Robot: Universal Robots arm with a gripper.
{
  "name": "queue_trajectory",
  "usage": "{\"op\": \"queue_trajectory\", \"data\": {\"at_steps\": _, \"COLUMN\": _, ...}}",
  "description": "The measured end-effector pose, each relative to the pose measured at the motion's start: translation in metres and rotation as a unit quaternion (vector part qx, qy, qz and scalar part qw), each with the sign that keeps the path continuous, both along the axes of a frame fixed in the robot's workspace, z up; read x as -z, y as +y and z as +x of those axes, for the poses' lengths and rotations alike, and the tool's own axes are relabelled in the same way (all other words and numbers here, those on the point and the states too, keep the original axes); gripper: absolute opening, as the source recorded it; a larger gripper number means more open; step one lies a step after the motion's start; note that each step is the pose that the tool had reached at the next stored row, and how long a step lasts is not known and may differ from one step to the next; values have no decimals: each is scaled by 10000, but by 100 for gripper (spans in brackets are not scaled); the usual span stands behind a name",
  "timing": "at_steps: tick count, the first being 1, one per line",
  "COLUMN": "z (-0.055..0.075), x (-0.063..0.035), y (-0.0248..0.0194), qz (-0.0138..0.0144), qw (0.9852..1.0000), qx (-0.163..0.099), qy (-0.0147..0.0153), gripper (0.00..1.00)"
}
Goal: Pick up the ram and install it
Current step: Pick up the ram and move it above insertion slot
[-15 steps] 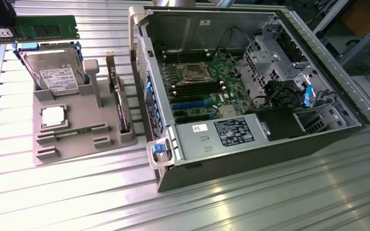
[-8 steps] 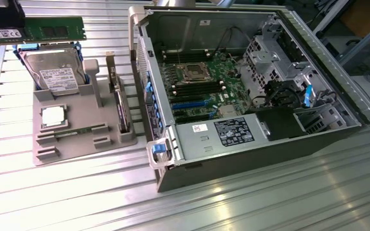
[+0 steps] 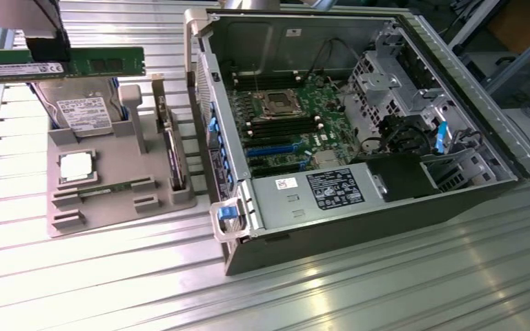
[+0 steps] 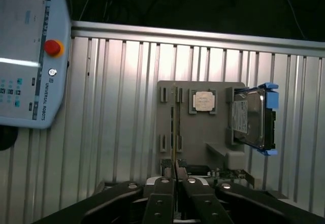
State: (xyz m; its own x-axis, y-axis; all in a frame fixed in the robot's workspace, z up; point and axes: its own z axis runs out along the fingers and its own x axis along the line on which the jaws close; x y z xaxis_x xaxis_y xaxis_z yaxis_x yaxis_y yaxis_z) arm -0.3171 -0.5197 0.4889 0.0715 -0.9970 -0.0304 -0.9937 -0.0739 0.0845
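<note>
The ram [image 3: 99, 64] is a long green stick with a white label. It hangs level, high at the exterior view's left, above the grey parts holder [image 3: 81, 224]. My gripper [image 3: 47, 56] is shut on the stick near its middle. In the wrist view the black fingers [image 4: 162, 196] pinch the ram [image 4: 175, 170], seen edge-on as a thin strip. The open computer case [image 3: 339, 200] lies toward the exterior view's right, and its motherboard's dark memory slots [image 3: 283, 125] are exposed beside the processor socket.
On the holder [image 4: 203, 132] sit a hard drive [image 3: 85, 114], a square silver processor [image 3: 76, 167] and an upright expansion card [image 3: 174, 155]. A teach pendant [image 4: 30, 56] lies on the ribbed metal table. The case's raised side wall [image 3: 212, 103] stands between holder and motherboard.
</note>
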Motion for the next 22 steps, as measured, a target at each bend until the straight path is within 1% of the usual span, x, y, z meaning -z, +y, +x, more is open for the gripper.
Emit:
{"op": "queue_trajectory", "data": {"at_steps": 2, "z": 38, "x": 74, "y": 0, "qz": 0, "qw": 10000, "qx": 0, "qy": 39, "gripper": 12}}
{"op": "queue_trajectory", "data": {"at_steps": 5, "z": 97, "x": 165, "y": 0, "qz": 0, "qw": 10000, "qx": 0, "qy": 91, "gripper": 12}}
{"op": "queue_trajectory", "data": {"at_steps": 6, "z": 132, "x": 195, "y": 0, "qz": 0, "qw": 9999, "qx": 0, "qy": 113, "gripper": 12}}
{"op": "queue_trajectory", "data": {"at_steps": 7, "z": 187, "x": 242, "y": 0, "qz": 0, "qw": 9999, "qx": 0, "qy": 145, "gripper": 12}}
{"op": "queue_trajectory", "data": {"at_steps": 8, "z": 222, "x": 271, "y": 0, "qz": 0, "qw": 9999, "qx": 0, "qy": 165, "gripper": 12}}
{"op": "queue_trajectory", "data": {"at_steps": 10, "z": 367, "x": 370, "y": 0, "qz": 0, "qw": 9997, "qx": 0, "qy": 241, "gripper": 12}}
{"op": "queue_trajectory", "data": {"at_steps": 14, "z": 571, "x": 484, "y": 0, "qz": 0, "qw": 9994, "qx": 0, "qy": 341, "gripper": 12}}
{"op": "queue_trajectory", "data": {"at_steps": 16, "z": 668, "x": 523, "y": 0, "qz": 0, "qw": 9993, "qx": 0, "qy": 384, "gripper": 12}}
{"op": "queue_trajectory", "data": {"at_steps": 17, "z": 751, "x": 545, "y": 0, "qz": 0, "qw": 9991, "qx": 0, "qy": 417, "gripper": 12}}
{"op": "queue_trajectory", "data": {"at_steps": 21, "z": 1052, "x": 614, "y": 0, "qz": 0, "qw": 9987, "qx": 1, "qy": 519, "gripper": 12}}
{"op": "queue_trajectory", "data": {"at_steps": 22, "z": 1092, "x": 621, "y": 0, "qz": 0, "qw": 9986, "qx": 0, "qy": 531, "gripper": 12}}
